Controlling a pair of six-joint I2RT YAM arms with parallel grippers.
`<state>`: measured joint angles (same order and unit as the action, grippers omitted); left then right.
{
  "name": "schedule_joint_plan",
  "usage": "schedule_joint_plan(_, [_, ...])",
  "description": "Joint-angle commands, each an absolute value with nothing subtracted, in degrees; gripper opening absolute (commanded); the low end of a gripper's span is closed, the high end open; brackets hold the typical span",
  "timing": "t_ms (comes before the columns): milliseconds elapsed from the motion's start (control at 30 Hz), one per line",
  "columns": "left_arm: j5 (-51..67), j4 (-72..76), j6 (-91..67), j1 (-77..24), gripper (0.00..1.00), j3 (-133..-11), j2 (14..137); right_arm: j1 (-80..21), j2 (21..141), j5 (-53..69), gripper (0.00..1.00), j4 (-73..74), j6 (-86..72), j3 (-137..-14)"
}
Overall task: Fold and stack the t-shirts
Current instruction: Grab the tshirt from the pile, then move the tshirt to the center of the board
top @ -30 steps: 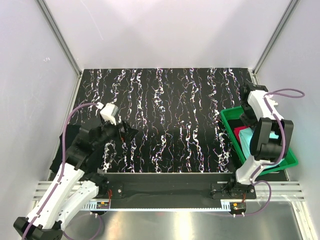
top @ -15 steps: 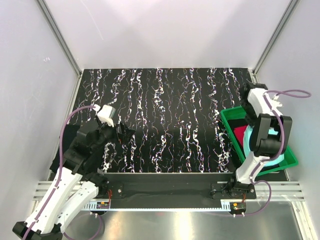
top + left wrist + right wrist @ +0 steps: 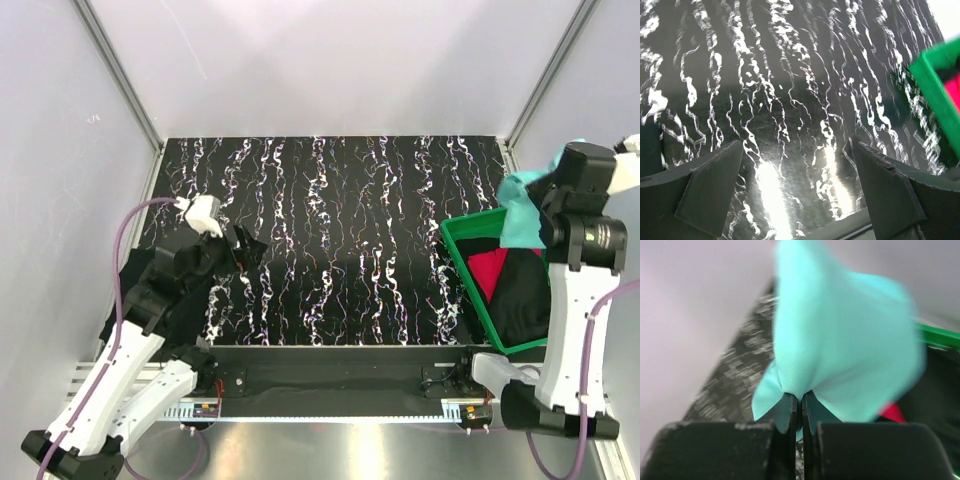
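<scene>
Turquoise t-shirt (image 3: pixel 520 210): hanging above green tray (image 3: pixel 466 280), pinched in right gripper (image 3: pixel 801 405).
Red t-shirt (image 3: pixel 490 268), black t-shirt (image 3: pixel 525 300): inside green tray.
Left gripper (image 3: pixel 795 150): jaws spread wide, well left of green tray.

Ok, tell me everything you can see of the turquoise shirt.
The turquoise t-shirt is soft, plain cloth, bunched and crumpled, held up over the far end of the green tray. The right gripper pinches a fold of it, jaws shut. Its sleeves and collar cannot be made out.
</scene>
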<state>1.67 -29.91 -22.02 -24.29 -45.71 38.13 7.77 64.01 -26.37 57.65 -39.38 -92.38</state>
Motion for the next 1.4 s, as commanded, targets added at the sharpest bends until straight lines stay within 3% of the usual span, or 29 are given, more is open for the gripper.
schedule_joint_plan(0, [-6.58, -33.47, -31.89, -24.35, 0.99, -52.72, 40.51, 7.29, 66.09, 6.26, 0.00, 42.73, -32.86, -91.41])
schedule_joint_plan(33, [-7.11, -36.27, -33.30, -24.43, 0.99, -54.04, 41.30, 6.51, 66.09, 15.99, 0.00, 39.15, -34.52, -90.80])
schedule_joint_plan(233, [1.48, -43.14, -33.57, -24.35, 0.99, -63.19, 45.44, -1.30, 65.04, 40.64, 0.04, 17.56, -46.04, -82.37])
schedule_joint_plan(333, [4.82, -43.42, -33.84, -24.34, 0.99, -63.29, 43.17, -3.08, 64.07, 52.59, 0.06, -4.46, -59.20, -69.05])
schedule_joint_plan(433, [7.54, -42.19, -35.68, -24.26, 0.92, -60.40, 41.31, -2.99, 63.55, 61.59, 0.05, -13.96, -70.65, -58.23])
schedule_joint_plan(533, [11.92, -41.93, -37.79, -24.26, 0.80, -57.84, 42.44, -2.90, 62.06, 66.34, 0.47, -3.76, -69.80, -46.90])
schedule_joint_plan(600, [15.71, -41.92, -38.49, -24.26, 0.78, -57.13, 46.92, -2.90, 58.90, 66.62, 0.63, 3.48, -64.79, -41.42])
schedule_joint_plan(700, [22.13, -40.88, -41.13, -25.39, 0.77, -55.29, 54.12, -2.90, 56.16, 64.35, 0.68, 17.36, -53.21, -36.74])
schedule_joint_plan(767, [24.17, -38.94, -41.66, -27.50, 0.75, -55.19, 58.25, -3.08, 57.82, 55.76, 0.68, 34.83, -38.42, -40.41])
schedule_joint_plan(867, [19.88, -37.97, -41.66, -32.34, 0.75, -57.04, 64.41, -3.69, 61.07, 39.23, 0.71, 48.50, -26.32, -45.96])
schedule_joint_plan(967, [18.37, -34.37, -43.24, -33.05, 0.75, -55.11, 68.81, -3.95, 61.00, 30.43, 0.72, 49.32, -24.08, -47.64])
schedule_joint_plan(1133, [14.69, -30.07, -40.87, -32.96, 0.75, -55.54, 80.47, -5.18, 61.87, 26.03, 0.71, 40.19, -29.87, -46.41])
schedule_joint_plan(1367, [14.50, -28.57, -39.63, -30.94, 0.68, -58.45, 92.36, -8.70, 75.90, 17.59, 0.67, 36.04, -24.62, -57.02])
